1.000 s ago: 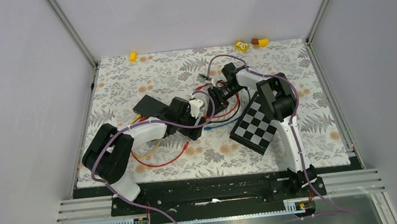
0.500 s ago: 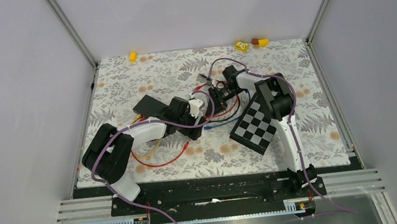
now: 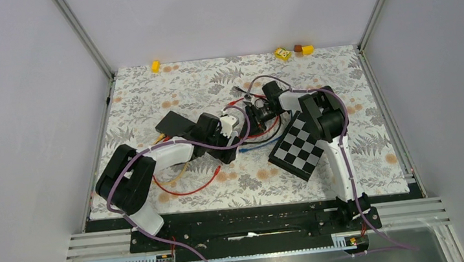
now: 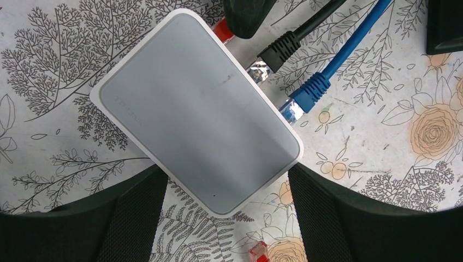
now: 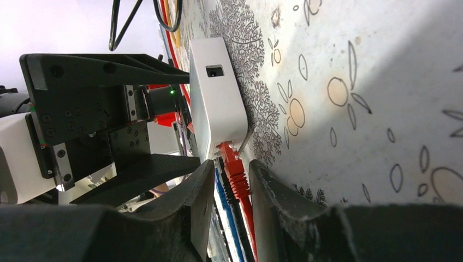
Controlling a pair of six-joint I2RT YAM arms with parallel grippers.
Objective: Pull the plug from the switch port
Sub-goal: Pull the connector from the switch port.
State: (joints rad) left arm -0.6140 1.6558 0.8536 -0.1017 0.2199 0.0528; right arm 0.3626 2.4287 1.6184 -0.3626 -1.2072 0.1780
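The white switch (image 4: 196, 109) lies on the flowered mat, with a red plug (image 4: 223, 30), a black plug (image 4: 273, 54) and a blue plug (image 4: 306, 93) in its ports. My left gripper (image 4: 226, 174) is open, its fingers wide apart on either side of the switch's near corner. In the right wrist view my right gripper (image 5: 232, 166) is part open around the red plug (image 5: 236, 174), which sits in the port of the switch (image 5: 215, 103). From above, the right gripper (image 3: 255, 111) meets the switch (image 3: 233, 120) from the right.
A checkerboard plate (image 3: 299, 145) lies just right of the cables. A black flat plate (image 3: 173, 122) lies left of the switch. A red cable loop (image 3: 187, 189) trails toward the front, and a loose red plug (image 4: 258, 252) lies by my left fingers. Small yellow objects (image 3: 283, 53) sit along the back edge.
My right gripper has turned and moved a little nearer, closing in on the switch's port side. The left arm and the switch have not moved.
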